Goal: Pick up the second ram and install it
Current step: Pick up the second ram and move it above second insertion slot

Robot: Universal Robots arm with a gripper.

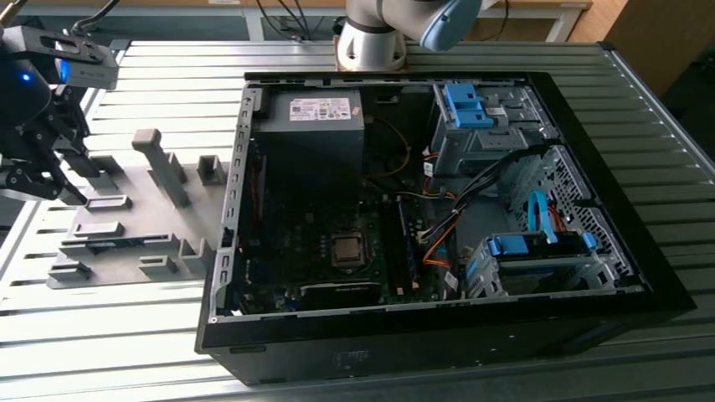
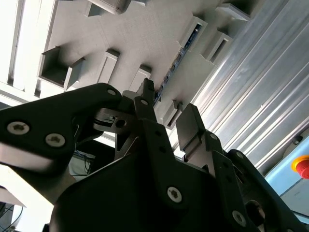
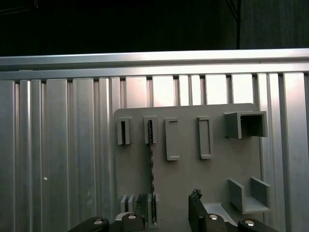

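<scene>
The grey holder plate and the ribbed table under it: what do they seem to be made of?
The holder plate looks like matte grey plastic, perhaps printed: dull, even surface, no glare. The table seems to be bare metal, probably aluminium: silver ribs with bright streaks of reflected light.

The computer case (image 1: 625, 276) lies open on the tabletop (image 1: 134, 352), taking up its middle and the exterior view's right. The arm's base (image 1: 369, 42) stands at the far edge, behind the case. The fixture plate (image 1: 123, 188) lies just beside the case, toward the tabletop edge at the exterior view's left. The second ram (image 3: 150, 164) stands on edge in a plate slot. The gripper (image 1: 80, 186) hangs above the plate, clear of the ram.
</scene>
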